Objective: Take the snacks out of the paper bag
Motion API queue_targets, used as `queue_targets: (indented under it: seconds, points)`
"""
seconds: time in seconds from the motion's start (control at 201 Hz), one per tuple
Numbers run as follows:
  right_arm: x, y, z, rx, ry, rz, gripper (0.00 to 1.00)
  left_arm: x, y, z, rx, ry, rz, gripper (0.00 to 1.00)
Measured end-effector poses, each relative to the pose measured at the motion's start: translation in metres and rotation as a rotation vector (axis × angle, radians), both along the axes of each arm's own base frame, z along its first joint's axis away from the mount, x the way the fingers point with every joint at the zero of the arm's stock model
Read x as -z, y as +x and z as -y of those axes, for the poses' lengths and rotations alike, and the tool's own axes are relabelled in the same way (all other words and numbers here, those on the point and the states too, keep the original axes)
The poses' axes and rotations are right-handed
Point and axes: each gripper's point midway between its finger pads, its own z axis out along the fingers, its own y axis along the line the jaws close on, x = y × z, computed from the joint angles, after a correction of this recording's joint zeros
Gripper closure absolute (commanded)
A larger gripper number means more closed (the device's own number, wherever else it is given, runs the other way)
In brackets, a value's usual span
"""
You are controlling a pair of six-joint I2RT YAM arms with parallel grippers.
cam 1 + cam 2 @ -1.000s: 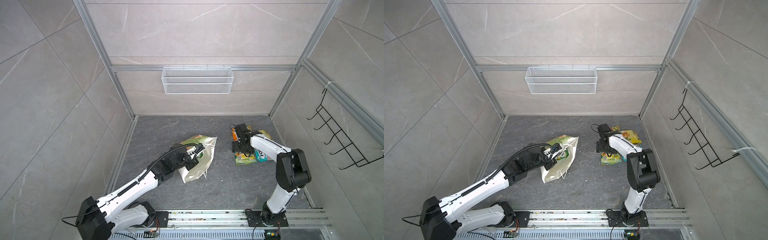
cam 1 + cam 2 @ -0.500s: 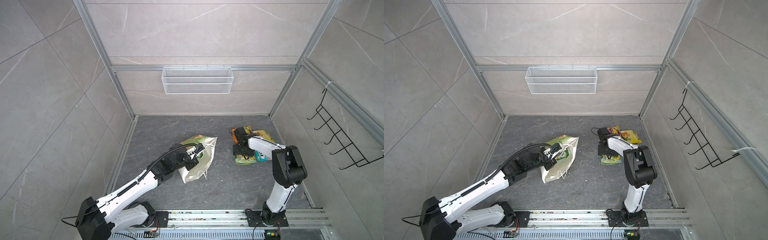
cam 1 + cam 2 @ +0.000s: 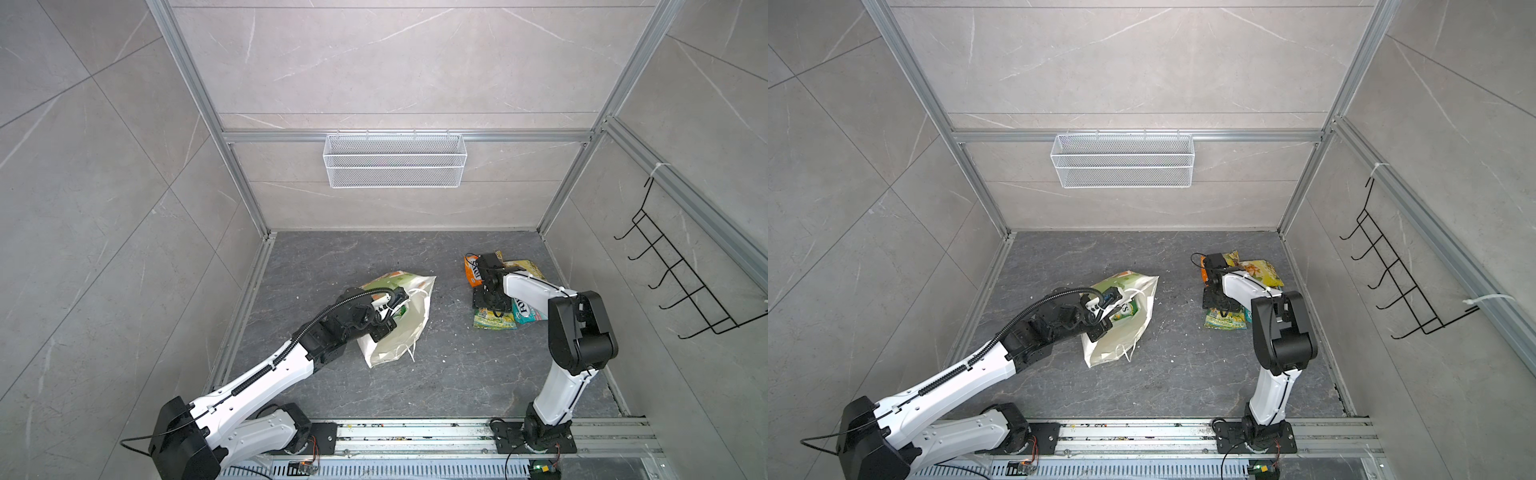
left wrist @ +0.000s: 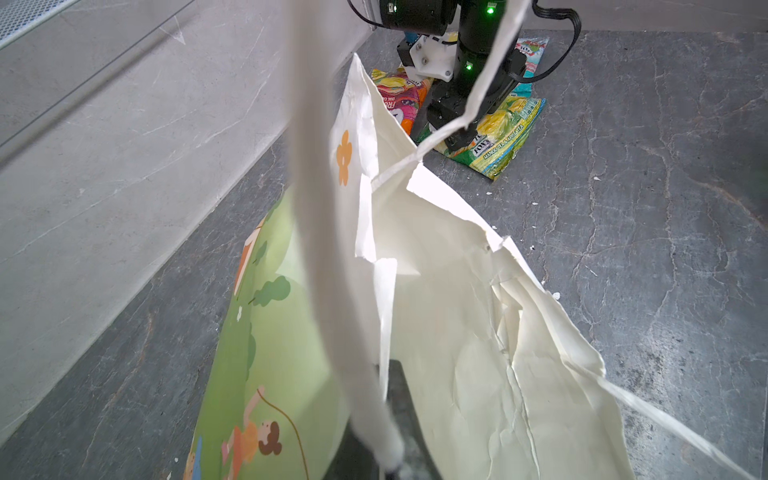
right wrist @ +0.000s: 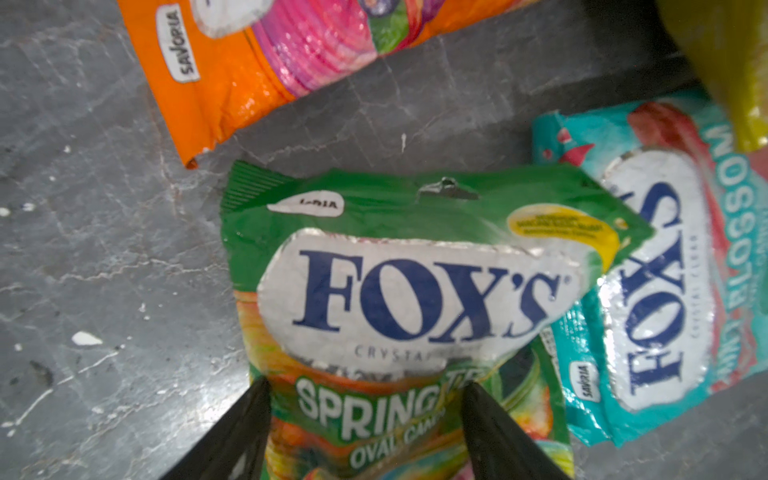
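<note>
The white paper bag (image 3: 409, 332) (image 3: 1133, 332) (image 4: 457, 332) lies on its side on the floor, mouth toward the front right. A green snack (image 3: 1126, 311) shows inside it. My left gripper (image 3: 387, 312) (image 3: 1105, 316) (image 4: 390, 415) is shut on the bag's rim by a cord handle (image 4: 320, 208). On the right, several snacks lie on the floor: green-yellow (image 3: 494, 325) (image 5: 415, 291), teal (image 3: 527, 313) (image 5: 665, 291), orange (image 3: 471, 272) (image 5: 249, 62) and yellow (image 3: 525, 268). My right gripper (image 3: 490, 305) (image 3: 1219, 305) (image 5: 365, 415) stands open, pointing down at the green-yellow pouch, fingers (image 5: 249, 428) astride its lower part.
A white wire basket (image 3: 395, 166) hangs on the back wall. A black hook rack (image 3: 681, 282) is mounted on the right wall. Both arm bases sit on a metal rail (image 3: 415, 432) at the front. Bare grey floor lies between the bag and the pouches.
The right arm has shifted slightly over the pile of pouches, and its jaws have narrowed a little. The left arm and the bag have not moved.
</note>
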Motion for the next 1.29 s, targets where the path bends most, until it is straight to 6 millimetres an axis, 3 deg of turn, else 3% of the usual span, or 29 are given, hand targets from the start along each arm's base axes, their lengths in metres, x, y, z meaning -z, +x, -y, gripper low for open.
queue_targets:
  seconds: [0.154,0.264,0.518,0.627,0.692,0.766,0.886,0.99,1.125,1.294]
  points:
    - [-0.005,-0.001,-0.003,-0.006,0.020,0.000,0.27,0.002,-0.003,0.000,0.009,0.004,-0.010,1.00]
    - [-0.024,-0.001,-0.007,-0.014,0.053,0.035,0.27,0.005,-0.007,0.001,0.021,0.016,-0.022,1.00]
    - [-0.120,0.007,-0.034,-0.108,0.191,0.299,0.38,-0.006,-0.025,0.009,0.066,0.064,-0.020,1.00]
    - [-0.153,0.002,-0.061,-0.217,0.293,0.399,0.54,-0.012,-0.034,0.016,0.091,0.072,-0.012,1.00]
    - [-0.153,-0.005,-0.074,-0.269,0.344,0.408,0.59,-0.006,-0.042,0.021,0.108,0.094,-0.019,1.00]
    - [-0.133,-0.018,-0.085,-0.307,0.387,0.363,0.61,0.005,-0.056,0.033,0.145,0.126,-0.028,1.00]
    - [-0.093,-0.043,-0.086,-0.318,0.413,0.253,0.63,0.025,-0.075,0.049,0.182,0.194,-0.044,1.00]
    - [-0.084,-0.051,-0.089,-0.325,0.437,0.232,0.65,0.029,-0.079,0.049,0.180,0.218,-0.036,1.00]
    - [-0.106,-0.054,-0.096,-0.340,0.500,0.332,0.71,0.017,-0.071,0.047,0.155,0.200,0.020,1.00]
    - [-0.165,-0.081,-0.102,-0.397,0.607,0.564,0.76,0.008,-0.063,0.047,0.125,0.193,0.070,1.00]
